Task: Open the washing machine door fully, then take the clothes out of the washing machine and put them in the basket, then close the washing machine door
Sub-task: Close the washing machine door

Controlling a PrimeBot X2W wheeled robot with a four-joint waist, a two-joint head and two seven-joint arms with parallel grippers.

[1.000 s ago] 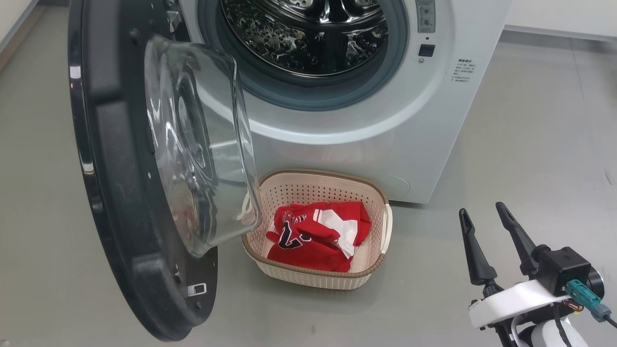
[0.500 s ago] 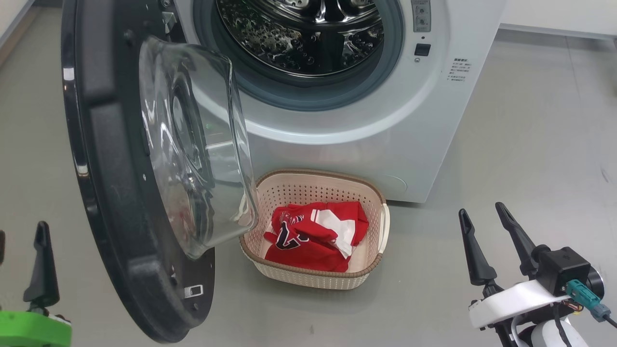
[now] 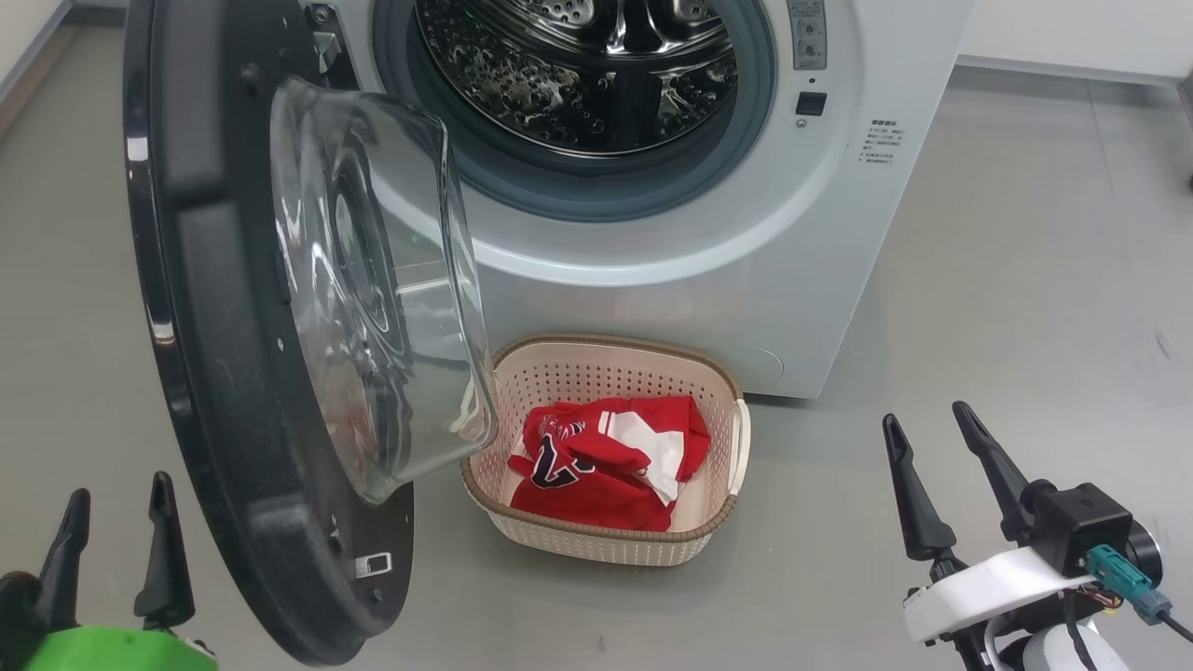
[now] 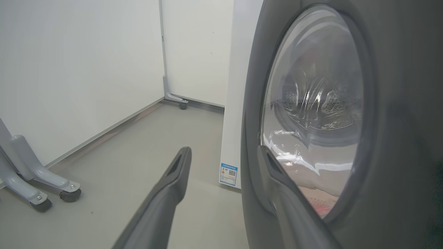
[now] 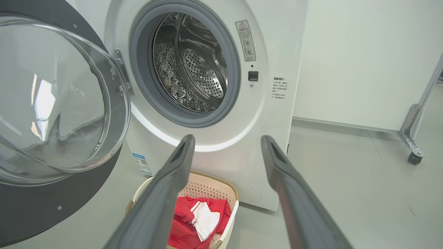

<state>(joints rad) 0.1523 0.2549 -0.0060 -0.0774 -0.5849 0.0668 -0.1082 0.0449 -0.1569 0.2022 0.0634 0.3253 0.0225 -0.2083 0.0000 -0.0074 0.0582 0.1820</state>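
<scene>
As the jersey (image 3: pixel 601 457) lies crumpled inside the basket (image 3: pixel 615 343), which stands on the floor (image 3: pixel 979 280) just in front of the washing machine (image 3: pixel 746 261), we take the unloading step as done. We see no cloth in the drum (image 3: pixel 596 84). The door (image 3: pixel 224 391) stands swung out to the left, its glass bowl overlapping the basket's left edge in the head view.

Change over the last second: the left fingers (image 3: pixel 165 550), absent from the head view a second ago, have come into its lower left corner. They are spread wide, holding nothing, on the door's outer side. In the left wrist view one finger overlaps the door's rim; we cannot tell whether it touches. The right fingers (image 3: pixel 918 503), likewise wide and empty, hover at lower right, well apart from the basket.

We judge that closing the door comes next, by the left arm.
</scene>
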